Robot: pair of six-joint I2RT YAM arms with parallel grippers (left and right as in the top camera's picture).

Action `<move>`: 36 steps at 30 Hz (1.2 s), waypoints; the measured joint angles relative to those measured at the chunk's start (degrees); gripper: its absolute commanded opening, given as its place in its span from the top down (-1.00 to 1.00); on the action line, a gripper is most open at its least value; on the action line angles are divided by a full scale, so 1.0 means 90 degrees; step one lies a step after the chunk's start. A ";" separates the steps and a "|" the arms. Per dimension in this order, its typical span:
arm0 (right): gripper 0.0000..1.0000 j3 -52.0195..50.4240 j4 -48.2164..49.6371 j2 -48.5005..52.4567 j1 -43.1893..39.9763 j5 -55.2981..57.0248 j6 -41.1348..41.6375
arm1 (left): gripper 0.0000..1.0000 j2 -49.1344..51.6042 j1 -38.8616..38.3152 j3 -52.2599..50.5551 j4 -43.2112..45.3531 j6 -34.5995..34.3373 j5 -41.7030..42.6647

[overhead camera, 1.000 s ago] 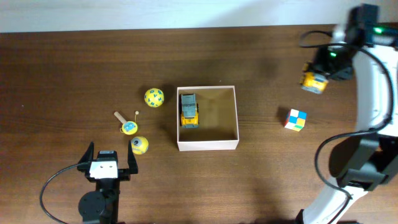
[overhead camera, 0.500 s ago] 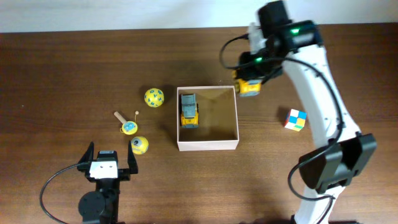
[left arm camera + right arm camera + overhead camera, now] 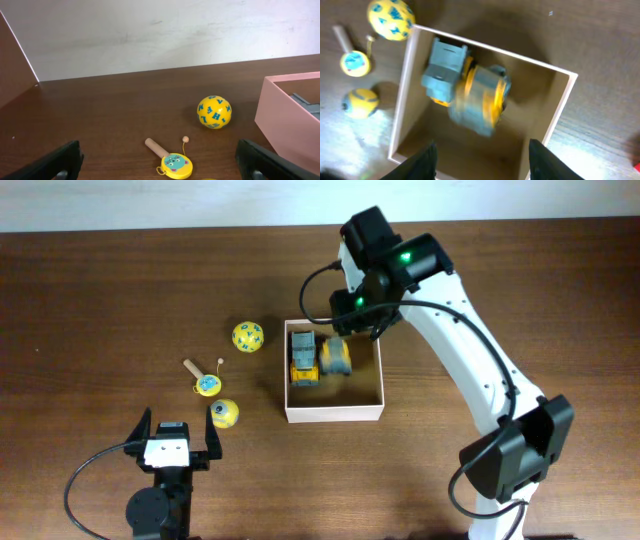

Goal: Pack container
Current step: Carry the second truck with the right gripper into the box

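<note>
The container (image 3: 334, 416) is a shallow square cardboard box in mid-table, also seen from above in the right wrist view (image 3: 400, 115). A yellow and grey toy truck (image 3: 303, 356) lies along its left wall. A second yellow and grey toy (image 3: 337, 357) is beside it, blurred in the right wrist view (image 3: 482, 100) and clear of the fingers. My right gripper (image 3: 482, 162) hangs over the box, open with nothing between its fingers. My left gripper (image 3: 176, 423) rests wide open near the front left, holding nothing.
A yellow ball with blue letters (image 3: 248, 336) sits left of the box. A small wooden-handled drum rattle (image 3: 207, 384) and a small yellow ball (image 3: 224, 414) lie just ahead of the left gripper. The box's pink wall (image 3: 285, 135) shows at right in the left wrist view.
My right arm swung left from the table's back right to above the box, carrying the yellow and grey toy, and opened. The toy is now inside the box. The left arm stayed still.
</note>
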 measured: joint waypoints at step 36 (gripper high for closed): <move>-0.04 -0.0862 -0.0041 0.0005 0.0561 -0.0542 0.0495 | -0.98 0.0000 0.0000 -0.0002 0.0000 -0.0002 -0.0002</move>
